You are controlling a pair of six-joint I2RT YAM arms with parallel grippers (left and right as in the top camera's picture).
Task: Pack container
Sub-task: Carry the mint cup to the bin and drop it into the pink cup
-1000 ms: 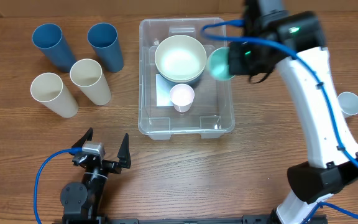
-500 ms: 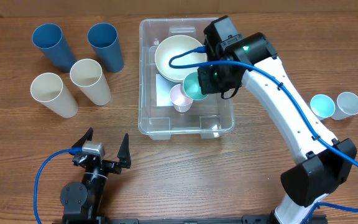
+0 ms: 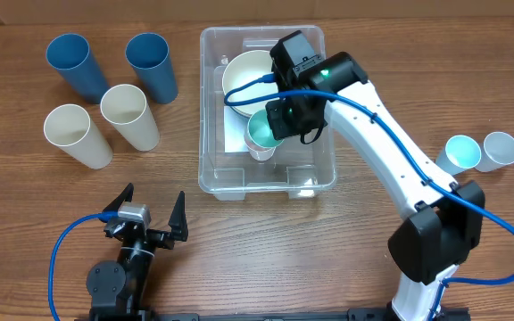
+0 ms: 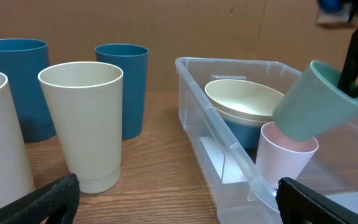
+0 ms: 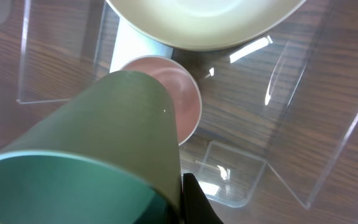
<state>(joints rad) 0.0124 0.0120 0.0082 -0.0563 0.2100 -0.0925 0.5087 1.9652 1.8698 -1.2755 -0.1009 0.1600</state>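
Observation:
The container point(image 3: 211, 107) is a clear plastic bin at the table's middle. Inside it, a cream bowl point(image 3: 250, 73) is nested in a blue one, and a small pink cup point(image 3: 259, 150) stands near the front. My right gripper point(image 3: 281, 119) is shut on a tilted green cup point(image 3: 262, 131), holding it just above the pink cup. In the right wrist view the green cup point(image 5: 104, 143) fills the lower left of the frame over the pink cup point(image 5: 182, 93), with one black finger point(image 5: 196, 204) against its wall. My left gripper point(image 3: 150, 214) rests open near the front edge, holding nothing.
Two tall blue cups point(image 3: 70, 64) point(image 3: 150, 64) and two tall cream cups point(image 3: 77, 135) point(image 3: 129, 116) stand left of the container. A small light-blue cup point(image 3: 461, 152) and a small pale one point(image 3: 500, 148) stand at the far right.
The right arm has swung left and forward over the container, carrying the green cup from its right rim to above the pink cup. The left arm has not moved.

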